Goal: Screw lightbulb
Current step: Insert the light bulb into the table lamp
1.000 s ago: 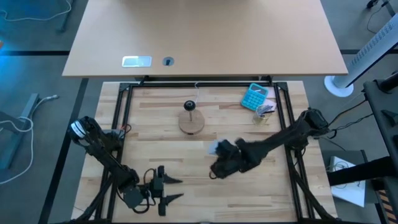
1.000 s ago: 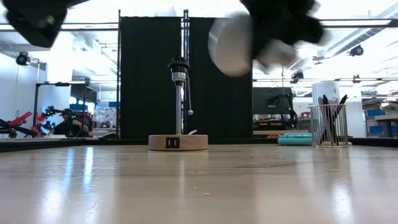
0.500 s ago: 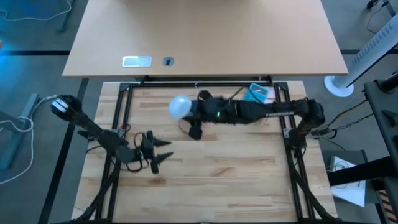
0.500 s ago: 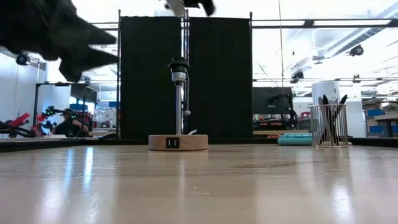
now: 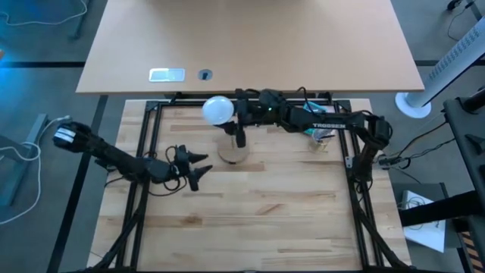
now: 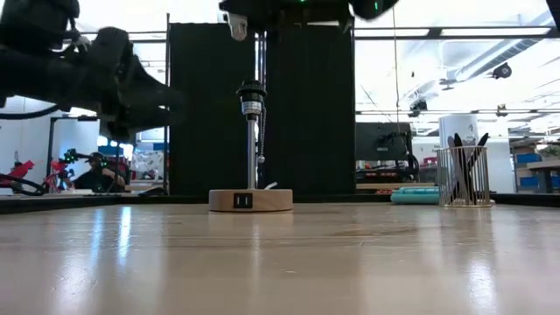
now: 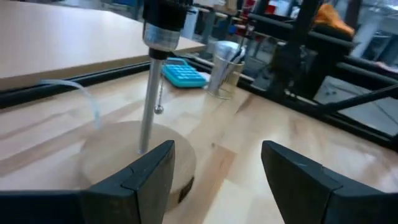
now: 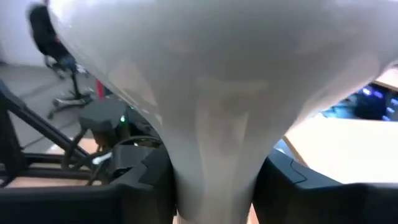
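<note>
The lightbulb (image 5: 218, 111) sits just above centre in the high view, carried aloft by the right gripper (image 5: 241, 114). Its white globe points toward the left of the frame and its neck runs back to the right into the fingers, so the long axis lies roughly level with the worktop (image 5: 288, 197), not upright. In the right wrist view the neck (image 8: 211, 168) fills the gap between the two dark fingers (image 8: 146, 180), which close against it on both sides; the hold appears firm.

The lamp stand (image 5: 233, 149), a round wooden disc with a metal post, is immediately below and slightly right of the bulb in the high view. In the low view its black socket (image 6: 251, 92) faces upward at centre frame, with the right arm crossing the top edge above it. Judgement: the bulb base must be turned downward and aligned over the socket before threading can begin.

The left gripper (image 5: 193, 165) hangs left of the stand, lower in the frame, fingers spread wide and holding nothing. In the left wrist view the post (image 7: 149, 106) lies ahead of the fingers (image 7: 143, 177), placing this arm well to brace the stand.
</note>
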